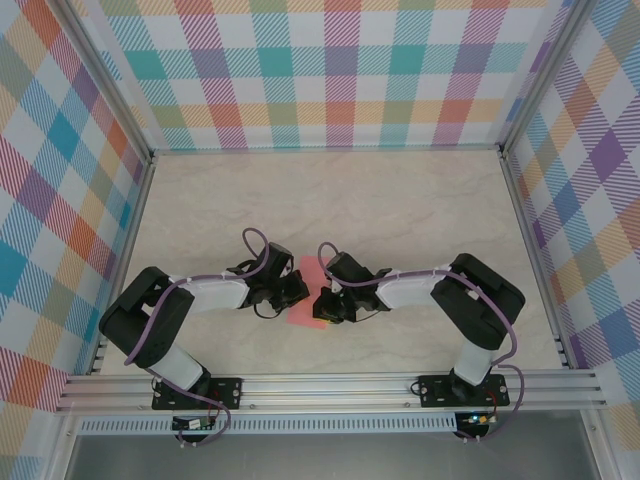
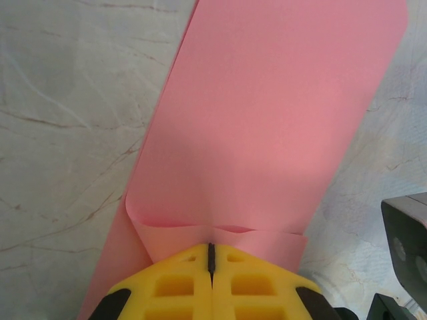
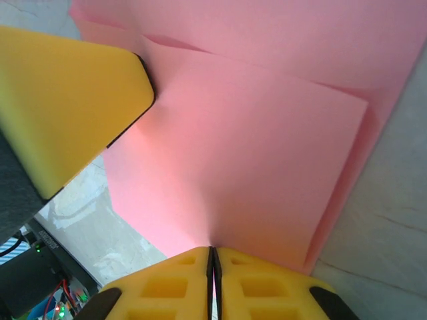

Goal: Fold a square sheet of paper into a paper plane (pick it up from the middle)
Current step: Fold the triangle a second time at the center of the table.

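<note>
Meeting low over the table (image 1: 400,200), the left gripper (image 1: 298,293) and the right gripper (image 1: 325,303) face each other, with the pink paper lying between and beneath their tips.

Left wrist: the jaws are pressed together on the near edge of the folded sheet, which stretches straight ahead of them.

Right wrist: the jaws are slightly open at the sheet's edge. The left gripper's yellow finger (image 3: 67,100) rests on the paper ahead and to the left.
</note>
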{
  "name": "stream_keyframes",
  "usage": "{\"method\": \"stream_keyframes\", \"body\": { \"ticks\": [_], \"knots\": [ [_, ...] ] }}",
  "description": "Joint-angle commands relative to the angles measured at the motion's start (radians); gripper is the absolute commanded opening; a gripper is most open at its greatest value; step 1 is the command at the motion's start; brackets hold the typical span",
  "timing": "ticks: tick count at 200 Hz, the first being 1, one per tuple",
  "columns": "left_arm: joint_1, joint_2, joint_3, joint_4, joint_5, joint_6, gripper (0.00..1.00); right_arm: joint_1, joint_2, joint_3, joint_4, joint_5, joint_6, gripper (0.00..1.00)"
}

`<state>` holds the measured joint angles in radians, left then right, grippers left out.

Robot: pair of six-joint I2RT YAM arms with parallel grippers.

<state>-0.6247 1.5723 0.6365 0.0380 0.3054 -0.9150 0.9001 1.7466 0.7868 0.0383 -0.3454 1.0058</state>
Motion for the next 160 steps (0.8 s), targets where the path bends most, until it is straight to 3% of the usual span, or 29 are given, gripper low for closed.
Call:
{"method": "stream_keyframes", "body": {
  "ticks": [1,120,160],
  "knots": [
    [0.006,0.034,-0.024,-0.056,-0.002,0.021,0.0,-0.001,0.034,-0.055,-0.014,-0.01,0.019,0.11],
    [0.006,-0.1,0.005,-0.068,0.04,0.036,0.06,-0.001,0.03,-0.059,-0.077,0.026,0.022,0.08],
    [0.006,-0.054,-0.01,-0.04,0.033,0.05,0.05,-0.001,0.031,-0.052,-0.084,0.025,0.018,0.08]
  ]
}}
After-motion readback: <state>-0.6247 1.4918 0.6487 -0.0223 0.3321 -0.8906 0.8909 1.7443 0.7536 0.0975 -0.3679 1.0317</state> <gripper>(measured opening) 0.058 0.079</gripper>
